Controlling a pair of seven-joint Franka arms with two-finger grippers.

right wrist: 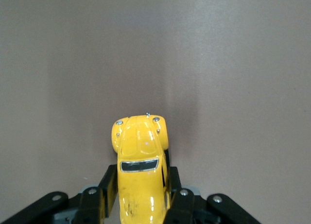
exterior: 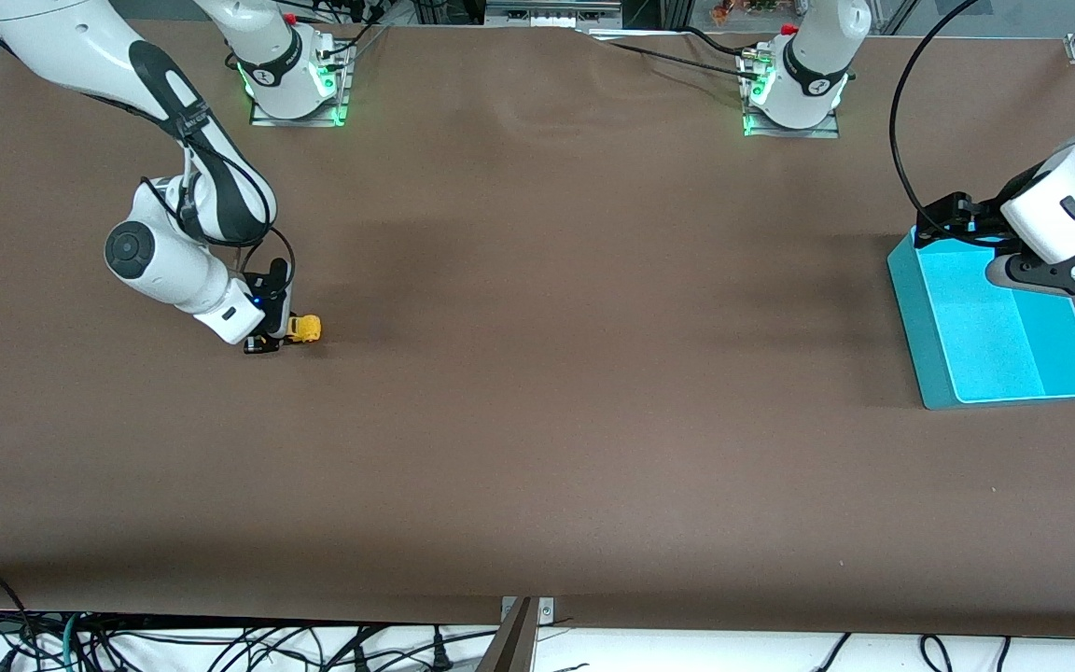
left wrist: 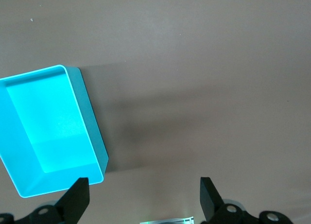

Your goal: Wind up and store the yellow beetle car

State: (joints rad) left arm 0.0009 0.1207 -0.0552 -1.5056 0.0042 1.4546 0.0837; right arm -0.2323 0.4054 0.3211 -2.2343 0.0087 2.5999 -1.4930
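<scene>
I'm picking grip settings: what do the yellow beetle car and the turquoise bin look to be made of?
The yellow beetle car, clamped between the right gripper fingers, has a glossy painted shell with sharp highlights; that suggests die-cast metal or hard plastic, I can't tell which. The turquoise bin looks like moulded plastic: uniform colour, thin rounded rim, matte, faintly grainy floor.

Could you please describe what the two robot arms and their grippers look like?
Both arms are glossy white with black joint bands and black cables along them; their bases glow green. The right gripper has black fingers on a body with a small blue light. The left gripper is black too, with flat dark fingers and visible screws.
</scene>
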